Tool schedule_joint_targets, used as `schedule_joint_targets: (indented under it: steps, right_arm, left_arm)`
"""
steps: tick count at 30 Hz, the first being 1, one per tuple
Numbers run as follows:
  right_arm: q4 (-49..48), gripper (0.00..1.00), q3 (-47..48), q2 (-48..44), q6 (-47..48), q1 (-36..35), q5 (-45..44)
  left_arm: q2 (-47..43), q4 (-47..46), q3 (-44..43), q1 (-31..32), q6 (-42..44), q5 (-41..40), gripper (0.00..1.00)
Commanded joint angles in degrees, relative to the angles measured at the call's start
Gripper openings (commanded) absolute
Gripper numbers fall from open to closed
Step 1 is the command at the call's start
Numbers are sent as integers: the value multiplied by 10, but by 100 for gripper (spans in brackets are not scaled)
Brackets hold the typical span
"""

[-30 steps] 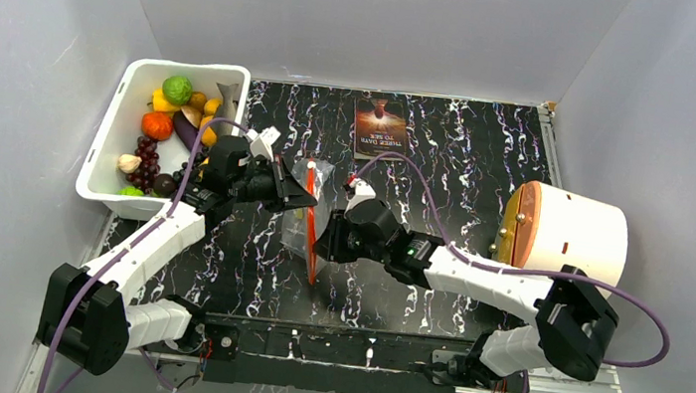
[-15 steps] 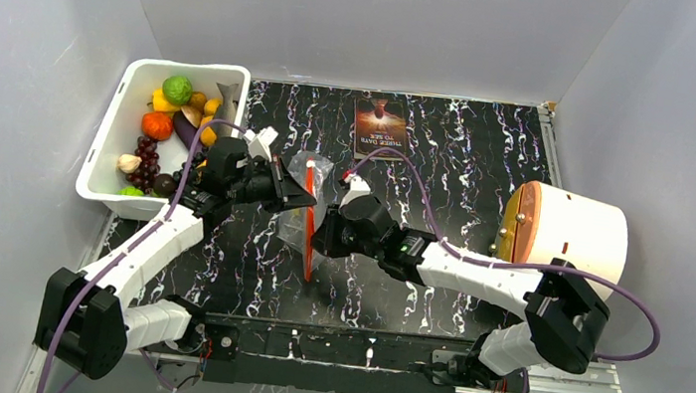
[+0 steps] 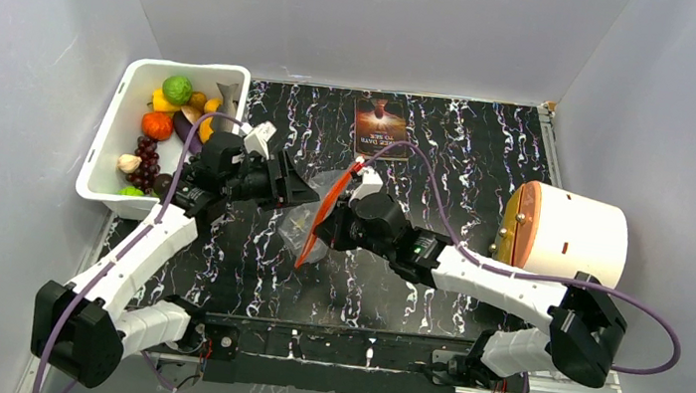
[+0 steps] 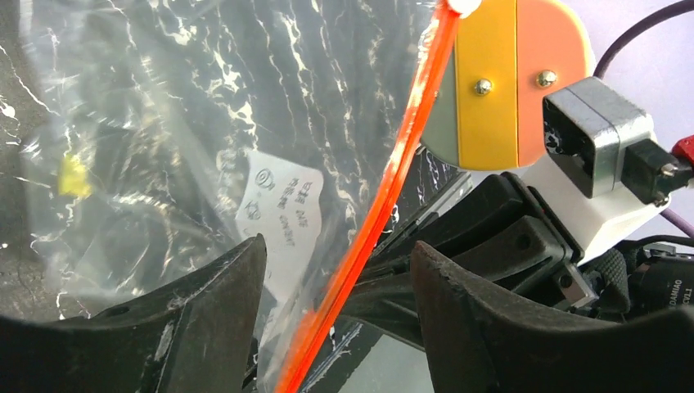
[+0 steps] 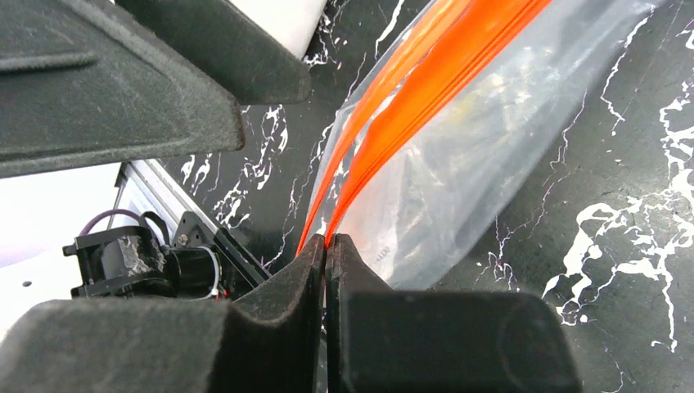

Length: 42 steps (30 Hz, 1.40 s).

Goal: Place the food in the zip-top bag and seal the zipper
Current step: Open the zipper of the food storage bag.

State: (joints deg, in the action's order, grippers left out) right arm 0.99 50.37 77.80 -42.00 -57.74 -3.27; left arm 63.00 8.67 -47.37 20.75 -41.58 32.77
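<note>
While the zipper (image 5: 425, 74) is clamped by the right gripper (image 5: 326, 246) | zip-top bag (image 3: 303, 226) is held over the surface (image 3: 468, 161), between its centre and left edge, near the white tub (image 3: 102, 146) | left gripper (image 4: 337, 250) is spread apart, zipper seen between its jaws.

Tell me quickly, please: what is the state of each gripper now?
Left gripper: open, holding nothing; the zipper passes between its jaws.
Right gripper: closed on the zipper.

Glossy plastic zip-top bag (image 4: 147, 106), smooth plastic tub (image 3: 107, 132)
</note>
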Motion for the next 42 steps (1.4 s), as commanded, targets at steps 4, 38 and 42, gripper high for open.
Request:
schedule_joint_targets:
  steps: [4,38,42]
  right_arm:
    - [-8,0,24,-27,9,2,-26]
    - [98,0,-30,-91,-47,17,-116]
    - [100,5,-23,-95,-59,17,-114]
  left_arm:
    - [-26,-15,13,3,14,44,63]
    - [-61,15,10,12,41,-11,0]
    - [-57,0,15,13,28,7,0]
